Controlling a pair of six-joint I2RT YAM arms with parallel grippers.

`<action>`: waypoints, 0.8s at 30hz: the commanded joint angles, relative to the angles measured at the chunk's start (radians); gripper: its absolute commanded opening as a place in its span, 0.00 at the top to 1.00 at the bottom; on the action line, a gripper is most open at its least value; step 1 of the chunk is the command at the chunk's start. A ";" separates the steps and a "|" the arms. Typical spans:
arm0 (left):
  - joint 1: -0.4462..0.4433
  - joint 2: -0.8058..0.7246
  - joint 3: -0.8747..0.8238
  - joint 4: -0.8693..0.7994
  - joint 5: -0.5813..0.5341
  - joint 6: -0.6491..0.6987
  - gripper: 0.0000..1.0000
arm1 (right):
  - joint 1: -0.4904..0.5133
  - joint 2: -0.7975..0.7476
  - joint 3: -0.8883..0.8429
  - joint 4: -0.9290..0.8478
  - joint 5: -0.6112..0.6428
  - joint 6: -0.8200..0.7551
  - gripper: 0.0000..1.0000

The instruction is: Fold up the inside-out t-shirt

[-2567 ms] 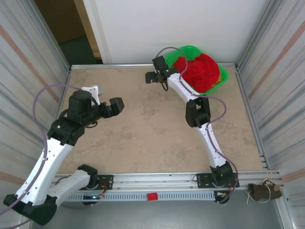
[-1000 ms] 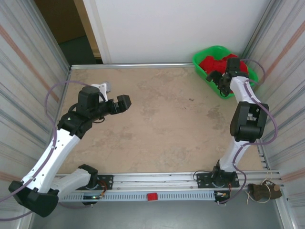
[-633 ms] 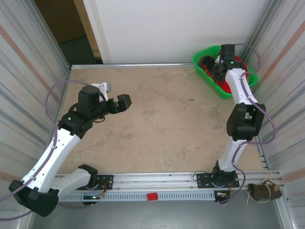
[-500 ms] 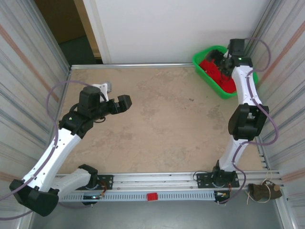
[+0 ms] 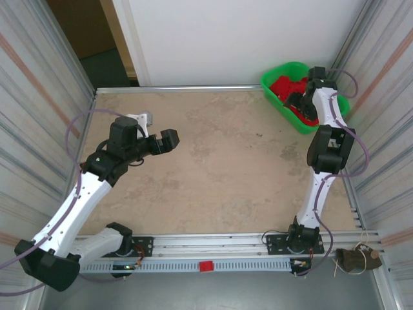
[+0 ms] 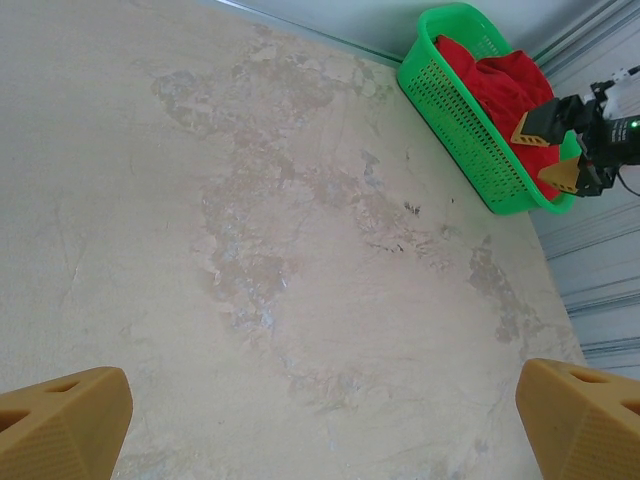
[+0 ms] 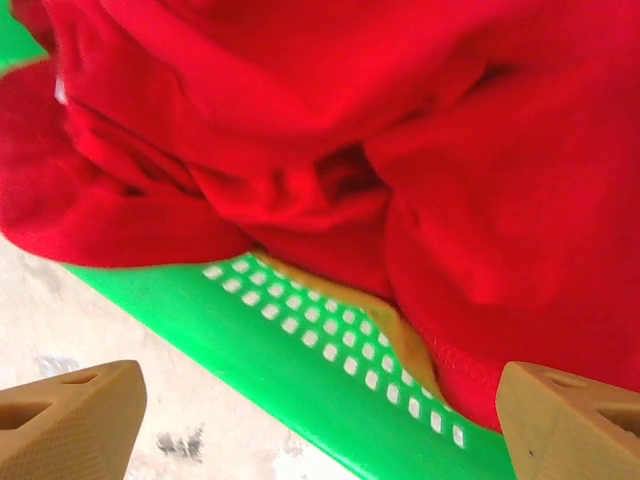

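Top view: the red t-shirt [image 5: 287, 87] lies bunched in a green basket [image 5: 273, 74] at the far right corner of the tabletop [image 5: 213, 161], about 2 o'clock from the tabletop's middle. The shirt is crumpled in a heap, with no part of it out on the tabletop. The right gripper [image 5: 298, 102] is over the basket's near end, on the heap's 5 o'clock side. In the right wrist view its fingers [image 7: 70, 420] stand wide apart with nothing between them. Red folds [image 7: 350, 120] sit at 12 o'clock, beyond the fingertips, and the perforated basket wall [image 7: 300, 350] runs across below them. A thin strip of orange-yellow cloth [image 7: 395, 330] shows between the red fabric and the green wall. Whether the fingers touch the fabric cannot be told. The left gripper [image 5: 169, 141] is over the tabletop at about 9 o'clock from its middle, well apart from the basket. In the left wrist view its fingers [image 6: 60, 425] are spread fully and empty over bare mottled surface, with the basket [image 6: 460, 130], the shirt [image 6: 500, 80] and the right gripper [image 6: 550, 150] at 1 o'clock.
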 commanded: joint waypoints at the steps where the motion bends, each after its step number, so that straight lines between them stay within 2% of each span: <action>1: 0.009 -0.019 -0.013 0.020 0.015 0.026 0.01 | 0.011 -0.007 0.003 -0.063 -0.064 -0.039 0.12; 11: 0.012 -0.017 -0.023 0.036 0.020 0.023 0.01 | 0.094 -0.032 -0.038 -0.035 -0.244 -0.009 0.13; 17: 0.013 -0.017 -0.024 0.034 0.021 0.025 0.01 | 0.142 -0.054 -0.019 0.042 -0.409 0.064 0.14; 19: 0.018 -0.021 -0.026 0.032 0.023 0.026 0.01 | 0.139 -0.079 0.011 0.046 -0.377 0.075 0.15; 24: 0.020 -0.027 -0.035 0.044 0.030 0.022 0.01 | 0.070 -0.163 -0.001 0.109 -0.103 0.132 0.14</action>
